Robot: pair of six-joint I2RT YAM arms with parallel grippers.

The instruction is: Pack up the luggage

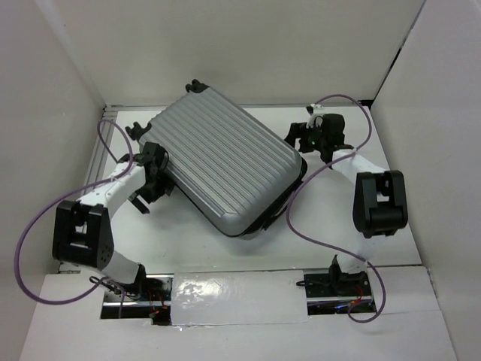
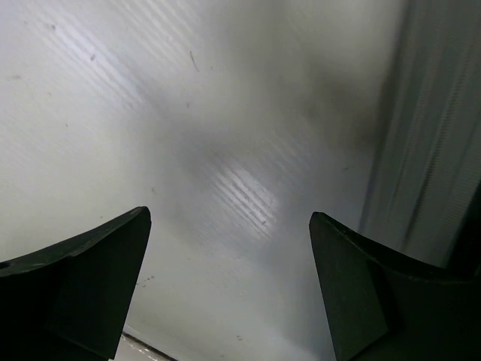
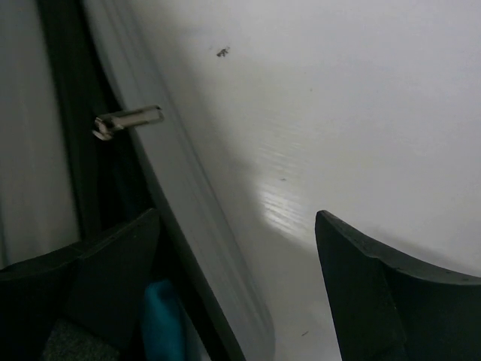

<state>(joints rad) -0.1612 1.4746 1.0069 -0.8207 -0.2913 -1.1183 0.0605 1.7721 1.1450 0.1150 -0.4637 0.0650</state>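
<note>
The suitcase lies flat in the middle of the desk, turned diagonally, with its ribbed silver shell facing up and its black wheels toward the far wall. The two halves are folded together, so I judge that the filling is finished, or at least that the lid is down. What seems to be left is the closing of the zipper, and the pictures do not show how far it is drawn.

The left claw stands at the left long edge of the suitcase, and the right claw is at its far right corner. Both are spread and hold nothing.

The top view gives the whole position but no detail of the seam. The right wrist view shows this detail: between the open fingers of the right claw there is white desk, and to the left runs the dark zipper band with a small metal zipper pull sticking out, not pinched by anything. Low at the left finger there is a blue patch; I cannot tell what it is.

The left wrist view shows mostly bare desk under the spread left claw, and only the ribbed side of the suitcase at the right border. No zipper is visible there.
</note>
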